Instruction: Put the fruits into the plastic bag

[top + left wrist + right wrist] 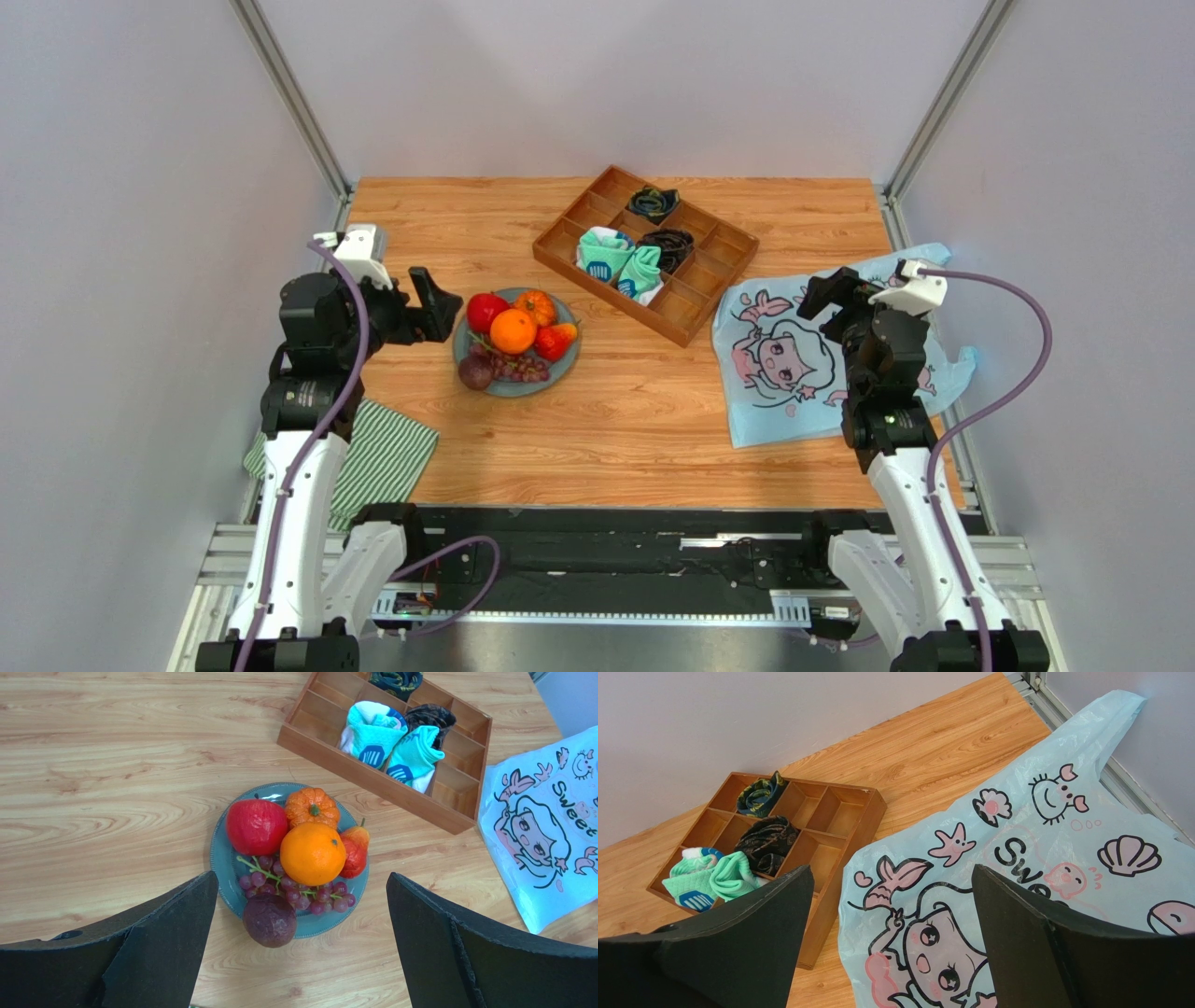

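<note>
My left gripper [300, 882] hangs with its jaws wide apart and nothing between them, angled toward the fruit. My right gripper [892, 882] is also spread wide and empty, poised over the plastic bag [1046, 833].

Under the left fingers, all the fruit sits piled on a round grey plate [223, 875]. The dark purple fruit [269, 919] is at the plate's near rim, closest to the fingers. The dark red grape bunch [295, 892] sprawls just behind it. The orange [313, 853] rides on top in the middle, with the red apple [256, 826] touching it on the left and the red-orange fruit [356, 850] tucked against its right side. The ribbed orange fruit [311, 806] is at the far rim. They crowd each other, so no piece stands free.

The bag lies flat on the wooden table [105, 777] at the right, printed side up, well apart from the plate.

Beyond the plate, a partitioned wooden tray [365, 766] sits at an angle. It holds two teal cloth items [389, 742] and dark bundles [766, 840]. Its nearest corner comes right up to the bag's edge; I cannot tell whether they touch.

A green-striped cloth [368, 462] lies by my left arm's base.
</note>
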